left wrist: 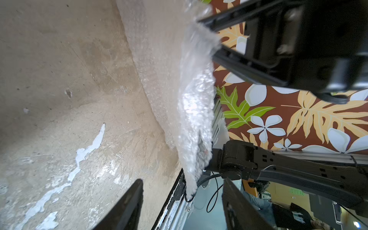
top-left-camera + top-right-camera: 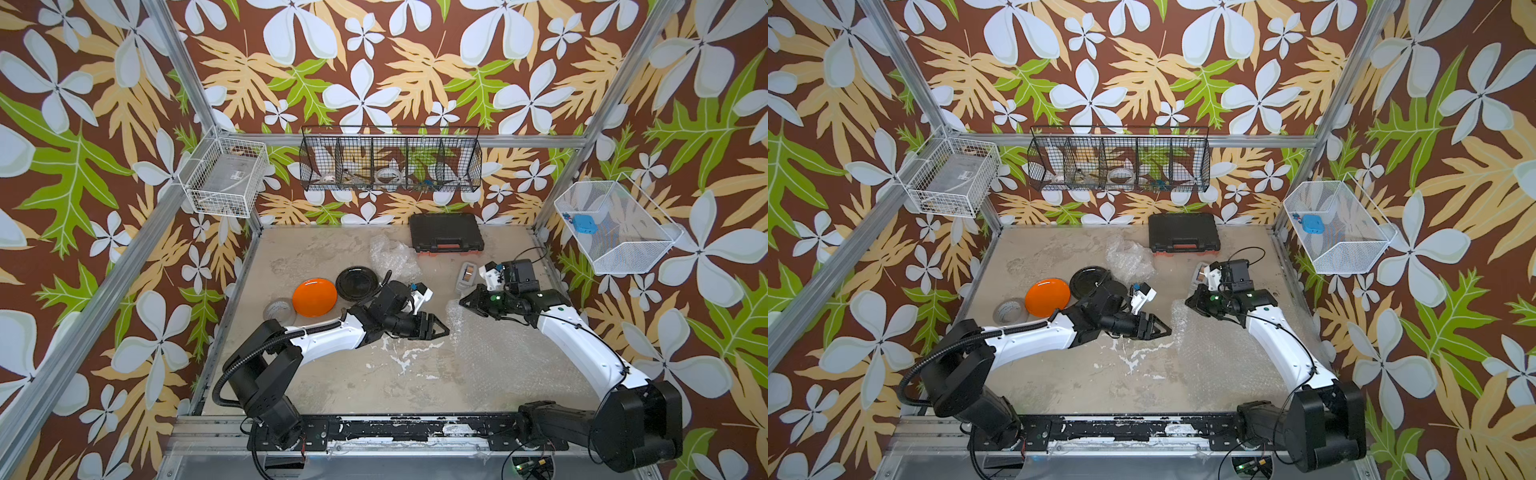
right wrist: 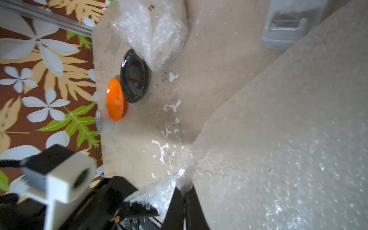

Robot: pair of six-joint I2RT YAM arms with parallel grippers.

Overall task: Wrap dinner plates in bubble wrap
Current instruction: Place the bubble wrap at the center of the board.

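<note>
While the bubble wrap sheet (image 2: 498, 357) lies spread on the table's (image 2: 353, 374) right half, the right gripper (image 3: 184, 191) pinches its lifted corner; the left gripper (image 2: 444, 330), jaws apart and empty, hovers just beside that edge. Leftward, the orange plate (image 2: 314, 297) and black plate (image 2: 356, 282) sit bare together.

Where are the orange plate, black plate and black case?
orange plate (image 2: 313, 297), in a top view, middle of its face.
black plate (image 2: 356, 283), in a top view, its visible centre.
black case (image 2: 446, 230), in a top view, middle of lid.
</note>
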